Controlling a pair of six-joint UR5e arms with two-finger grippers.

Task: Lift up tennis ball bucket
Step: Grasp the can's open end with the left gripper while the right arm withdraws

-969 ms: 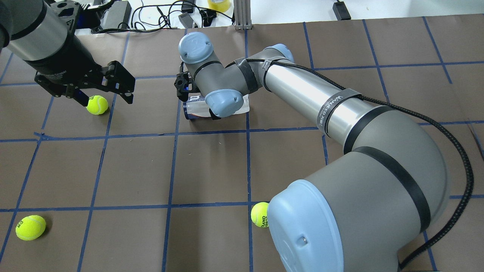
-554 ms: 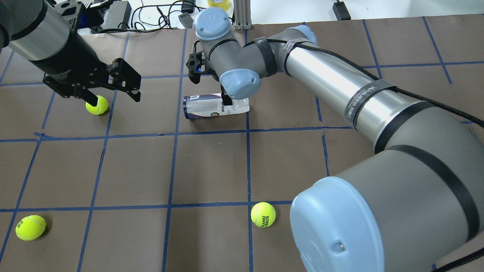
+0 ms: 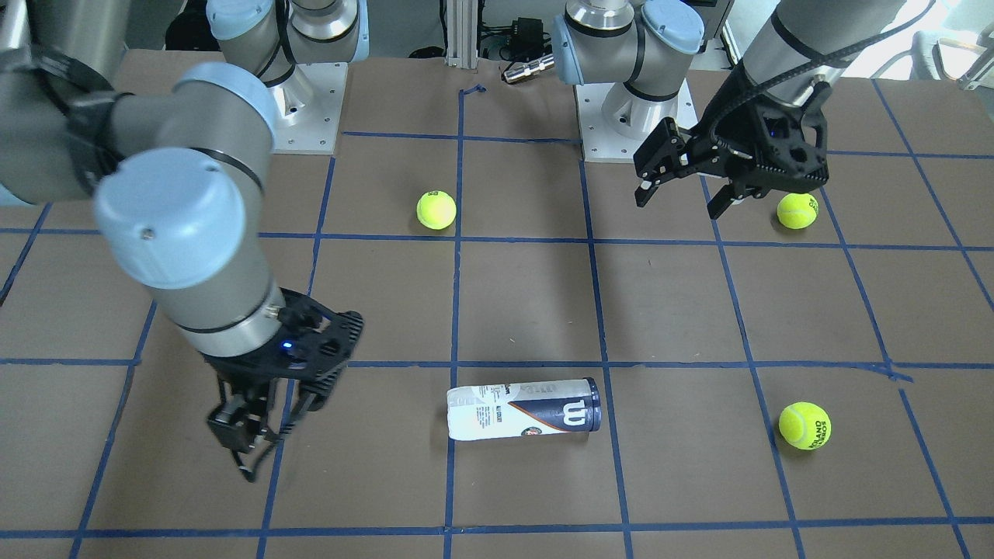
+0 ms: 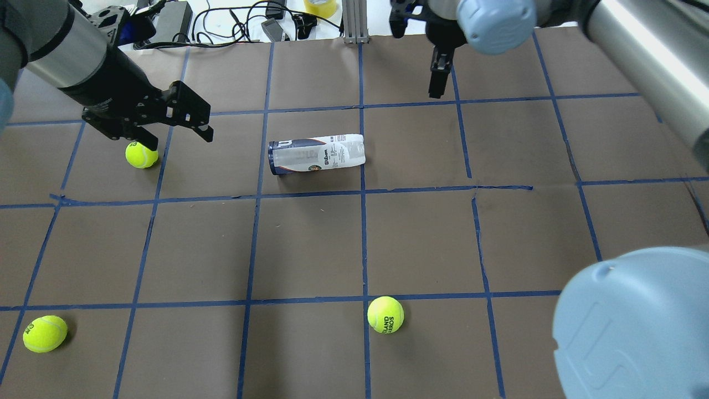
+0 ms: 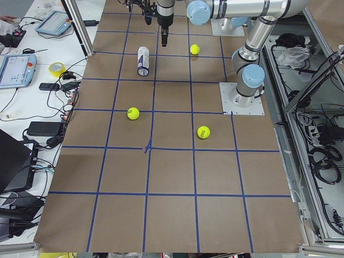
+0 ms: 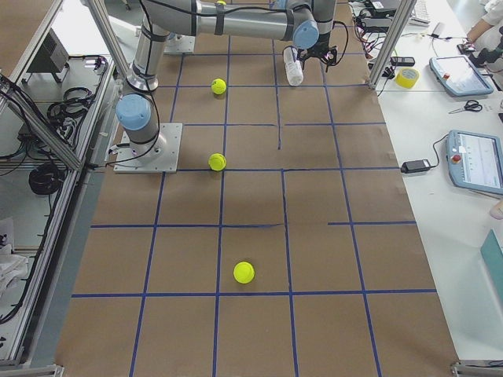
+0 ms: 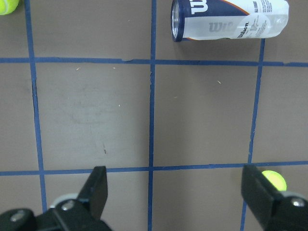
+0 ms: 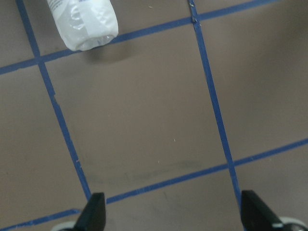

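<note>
Lying on its side on the taped brown table (image 4: 421,238), the tennis ball bucket (image 4: 317,154) is held by nothing, so the lift has not begun. Its dark-rimmed mouth points toward the robot's left and its crinkled clear end toward the right. The left gripper (image 7: 175,190) hangs high up, well away from the bucket, with its fingers spread wide, and a tennis ball (image 4: 142,154) sits just beneath it on the side away from the bucket. The right gripper (image 8: 172,211) is also spread wide and holds nothing. It hovers beyond the bucket's clear end, on the side away from the robot's base and well apart from it. To my eye, whichever arm takes the job should come over the middle of the label and turn its wrist so the jaws straddle the narrow width, not the length. It should then come down until the fingers reach past the widest part before closing. A round tube like that will likely roll if one finger touches first. The thin plastic looks easy to crush, so a gentle, centred squeeze seems wise before raising it.
</note>
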